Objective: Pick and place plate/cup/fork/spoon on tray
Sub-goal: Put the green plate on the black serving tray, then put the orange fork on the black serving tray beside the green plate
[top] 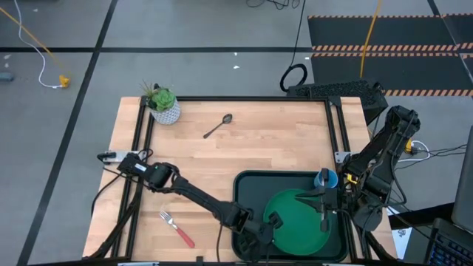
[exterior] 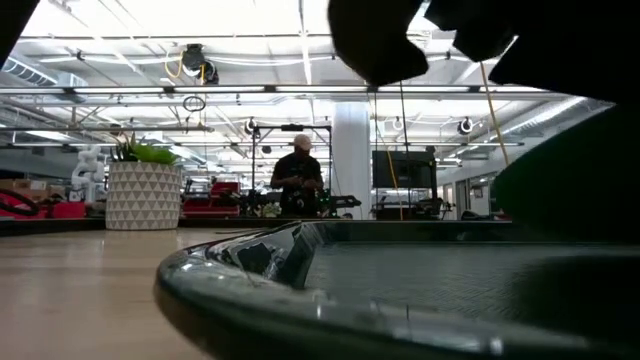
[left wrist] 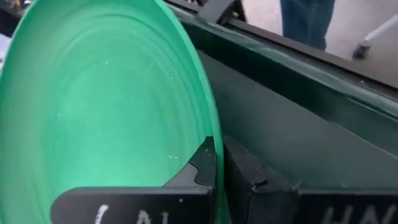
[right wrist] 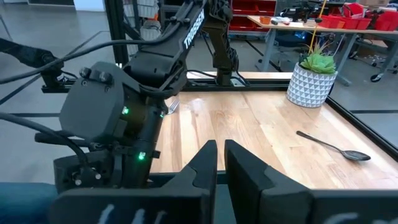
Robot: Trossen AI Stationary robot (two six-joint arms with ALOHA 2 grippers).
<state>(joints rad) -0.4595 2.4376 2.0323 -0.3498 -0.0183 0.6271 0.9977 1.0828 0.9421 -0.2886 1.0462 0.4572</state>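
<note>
Wood table: left gripper pinching plate rim over tray

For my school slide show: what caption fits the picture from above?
Left gripper holds the green plate in the tray, blue cup beside it; fork and spoon wait.

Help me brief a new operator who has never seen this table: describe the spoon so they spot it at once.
Start at the white pot with the green plant at the far left corner of the wooden table. The spoon lies alone on bare wood just beside that pot, well clear of the tray. It is slim and all grey metal, unlike the fork, which has a red-pink handle.
</note>
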